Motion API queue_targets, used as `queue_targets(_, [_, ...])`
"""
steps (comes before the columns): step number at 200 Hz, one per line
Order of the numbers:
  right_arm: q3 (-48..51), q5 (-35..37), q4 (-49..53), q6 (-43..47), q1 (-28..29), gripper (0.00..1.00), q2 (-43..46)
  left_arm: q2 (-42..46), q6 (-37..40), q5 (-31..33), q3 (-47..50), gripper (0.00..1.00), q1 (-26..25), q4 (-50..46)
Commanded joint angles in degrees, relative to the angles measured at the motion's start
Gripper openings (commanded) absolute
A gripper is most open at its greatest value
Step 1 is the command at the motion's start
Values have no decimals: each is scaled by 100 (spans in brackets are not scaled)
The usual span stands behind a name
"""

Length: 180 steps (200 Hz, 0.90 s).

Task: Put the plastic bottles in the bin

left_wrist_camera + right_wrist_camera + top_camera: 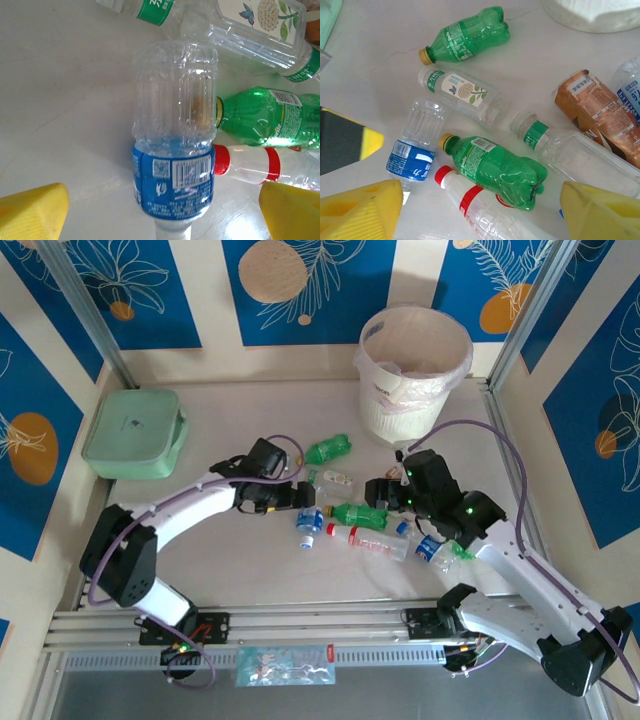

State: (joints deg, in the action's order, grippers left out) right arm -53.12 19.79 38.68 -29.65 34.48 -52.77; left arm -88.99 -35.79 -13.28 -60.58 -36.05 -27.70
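Left hand (162,200) is spread wide, its yellow fingers (35,212) on both sides of a clear bottle with blue label (172,170), apart from it. Right hand (380,490) is also spread, above a green bottle (495,167), holding nothing. Both bottles lie on the desk (230,410); the white bin (405,405) stands well behind them.

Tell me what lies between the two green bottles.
A clear bottle with a flower label lies between them, seen in the right wrist view.
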Motion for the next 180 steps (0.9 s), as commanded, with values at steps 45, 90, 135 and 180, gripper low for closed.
queue_targets(45, [223,104,125,-50,-86,82,494,-755,-6,-292,-471,97,-207,264])
queue_targets(90, [305,32,123,-23,-172,83,608,-1173,35,-220,-666,92,-320,266])
queue_targets(135, [429,-175,5,-43,-288,83,726,-1510,123,-41,-641,86,-385,340])
queue_targets(180, [476,-278,-11,2,-361,83,774,-1716,144,-17,-654,82,-394,440])
